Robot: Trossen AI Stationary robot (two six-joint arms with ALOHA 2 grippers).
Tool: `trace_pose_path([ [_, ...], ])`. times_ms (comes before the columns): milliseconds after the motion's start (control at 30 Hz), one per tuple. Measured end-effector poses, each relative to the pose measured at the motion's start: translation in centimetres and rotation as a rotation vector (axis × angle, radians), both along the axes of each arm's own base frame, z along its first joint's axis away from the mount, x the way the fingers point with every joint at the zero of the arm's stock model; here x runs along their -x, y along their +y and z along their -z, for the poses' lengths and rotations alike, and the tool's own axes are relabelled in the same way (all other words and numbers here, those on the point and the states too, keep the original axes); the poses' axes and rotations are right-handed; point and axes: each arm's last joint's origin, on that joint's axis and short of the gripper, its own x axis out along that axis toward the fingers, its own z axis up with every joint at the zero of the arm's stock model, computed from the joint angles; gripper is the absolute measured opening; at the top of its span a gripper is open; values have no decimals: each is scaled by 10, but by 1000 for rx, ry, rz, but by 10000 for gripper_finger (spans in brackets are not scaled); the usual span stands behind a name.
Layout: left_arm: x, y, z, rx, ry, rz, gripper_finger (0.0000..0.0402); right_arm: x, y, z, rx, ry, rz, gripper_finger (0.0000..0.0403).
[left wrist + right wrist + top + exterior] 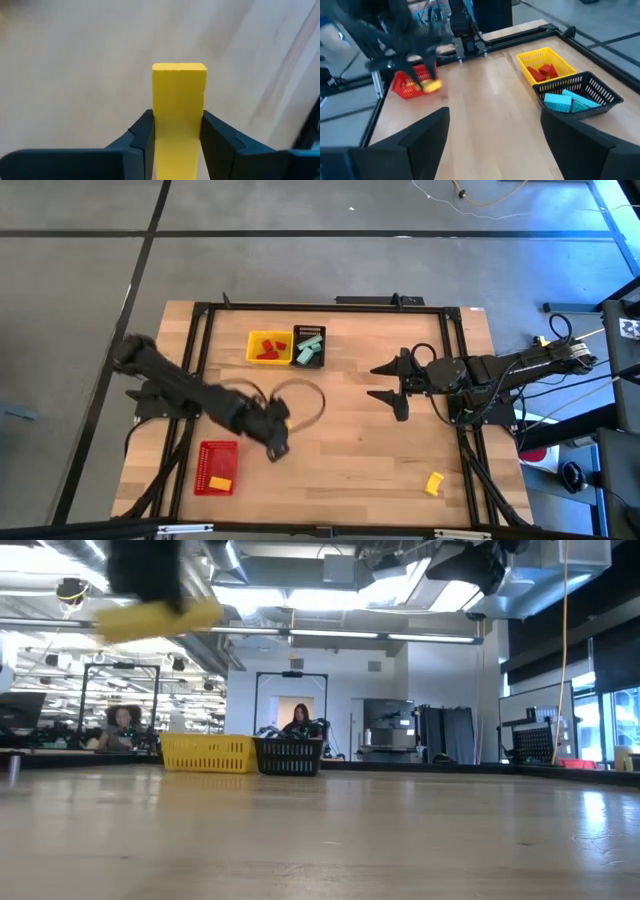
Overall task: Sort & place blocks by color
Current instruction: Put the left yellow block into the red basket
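My left gripper is shut on a long yellow block above the table's left half, near the red basket, which holds another yellow block. The low view shows the held block high above the tabletop. At the far middle a yellow basket holds red blocks. Beside it a black basket holds pale teal blocks. One more yellow block lies on the table near the front right. My right gripper hovers open over the table's right half, touching nothing. My left gripper pinches the yellow block's two long sides between its two fingers. The fingers point down across the block, whose ends stick out to either side of the fingers. The gripper slants downward from the table's left. The block is lifted clear of the table.
A black frame runs around the wooden tabletop. Bare wood lies between the red basket and the loose yellow block. Beyond the table, people sit in the room.
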Motion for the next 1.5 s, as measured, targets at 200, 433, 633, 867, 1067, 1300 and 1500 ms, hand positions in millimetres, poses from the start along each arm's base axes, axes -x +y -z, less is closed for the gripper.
trace_pose_path([
  [200, 23, 43, -55, -236, -250, 18, 111, -2, 0, -3, -76, -43, 23, 314],
  [433, 47, 79, -67, -303, -600, 30, 111, -10, 2, -7, -89, -120, 18, 314],
  [633, 57, 95, -50, -239, -978, 86, 111, -17, 4, -6, -36, -131, -1, 314],
  [867, 63, 97, -27, -197, -1192, 120, 111, -21, 6, -3, -4, -123, -44, 314],
  [1067, 63, 97, -25, -178, -1185, 117, 111, -21, 6, -2, 1, -116, -46, 314],
  [1300, 63, 96, -25, -178, -1185, 117, 111, -21, 6, -2, 2, -116, -46, 314],
  [1500, 63, 97, -25, -178, -1184, 117, 111, -21, 6, -2, 2, -116, -46, 314],
])
